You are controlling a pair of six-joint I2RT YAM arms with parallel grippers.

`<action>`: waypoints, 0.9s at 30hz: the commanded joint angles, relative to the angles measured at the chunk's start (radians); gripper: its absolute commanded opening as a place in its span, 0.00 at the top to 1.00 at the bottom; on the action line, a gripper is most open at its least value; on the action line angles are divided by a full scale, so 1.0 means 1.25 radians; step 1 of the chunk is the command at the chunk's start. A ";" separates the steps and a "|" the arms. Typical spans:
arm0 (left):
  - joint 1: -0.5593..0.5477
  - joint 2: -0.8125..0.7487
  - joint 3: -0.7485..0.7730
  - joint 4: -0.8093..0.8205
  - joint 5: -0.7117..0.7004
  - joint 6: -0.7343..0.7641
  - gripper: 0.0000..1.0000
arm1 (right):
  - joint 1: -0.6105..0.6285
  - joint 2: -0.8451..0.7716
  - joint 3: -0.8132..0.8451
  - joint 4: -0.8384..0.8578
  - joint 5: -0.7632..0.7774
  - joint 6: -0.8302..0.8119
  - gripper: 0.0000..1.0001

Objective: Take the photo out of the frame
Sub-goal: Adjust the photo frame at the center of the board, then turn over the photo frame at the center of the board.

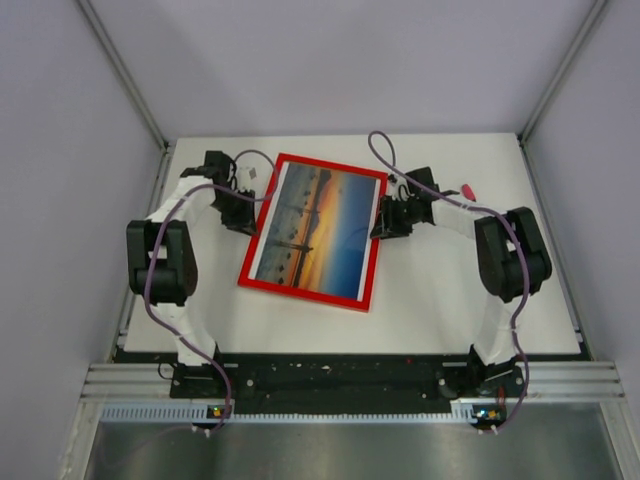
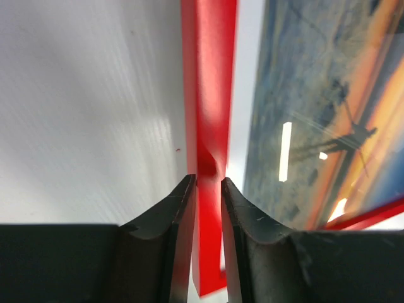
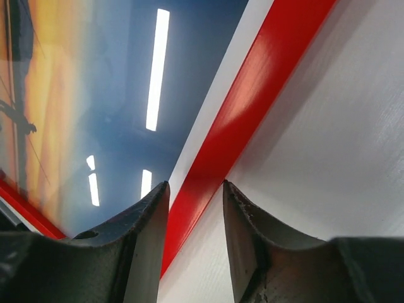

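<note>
The red frame (image 1: 305,290) lies face up and slanted in the middle of the white table, with the sunset photo (image 1: 315,228) inside it behind reflective glazing. My left gripper (image 1: 250,222) is at the frame's left edge. In the left wrist view the jaws (image 2: 208,183) are closed on the red rail (image 2: 208,95), with the photo (image 2: 315,113) to the right. My right gripper (image 1: 383,228) is at the frame's right edge. In the right wrist view it (image 3: 196,186) is open and straddles the red rail (image 3: 252,107), not pinching it, with the photo (image 3: 95,95) to the left.
The white tabletop (image 1: 430,300) is bounded by grey enclosure walls on three sides and a black rail (image 1: 340,375) at the near edge. A small pink thing (image 1: 467,190) shows by the right arm's forearm.
</note>
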 commanded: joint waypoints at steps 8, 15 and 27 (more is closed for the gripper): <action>-0.014 -0.010 -0.005 0.040 0.046 -0.020 1.00 | 0.029 0.051 0.047 -0.001 0.083 0.033 0.49; -0.015 -0.009 -0.015 0.043 0.017 -0.005 1.00 | 0.067 0.061 0.073 -0.034 0.161 0.014 0.52; -0.003 -0.004 -0.042 0.065 -0.031 0.029 0.83 | 0.073 -0.177 0.014 -0.039 0.269 -0.154 0.28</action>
